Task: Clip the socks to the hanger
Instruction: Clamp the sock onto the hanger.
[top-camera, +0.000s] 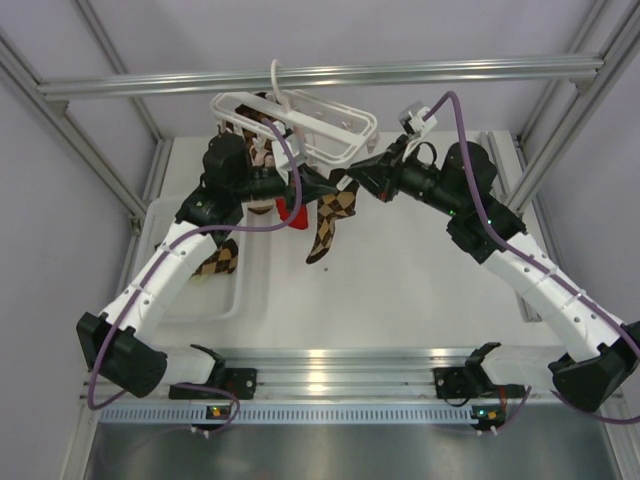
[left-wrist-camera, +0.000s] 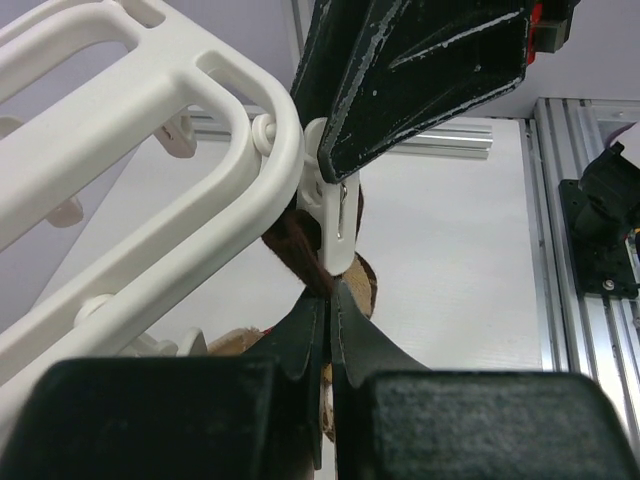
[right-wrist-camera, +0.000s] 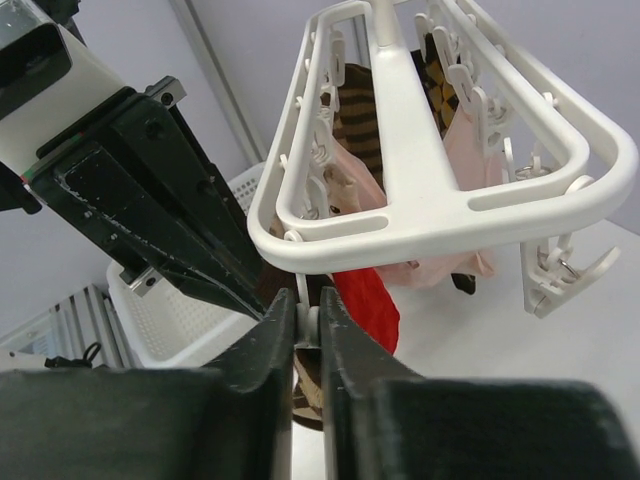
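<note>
Top external view: a checked sock is hung below the hanger, its top pinched by the left gripper; the right gripper is opening at a clip.

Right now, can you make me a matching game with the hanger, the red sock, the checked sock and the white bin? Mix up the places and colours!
Things:
1. hanger
2. red sock
3. checked sock
4. white bin

Clues:
A. down on the table, left side
B. brown and tan diamonds
C. hooked over the metal bar
D. one plain bright colour

Pairs: 1-C, 2-D, 3-B, 4-A
</note>
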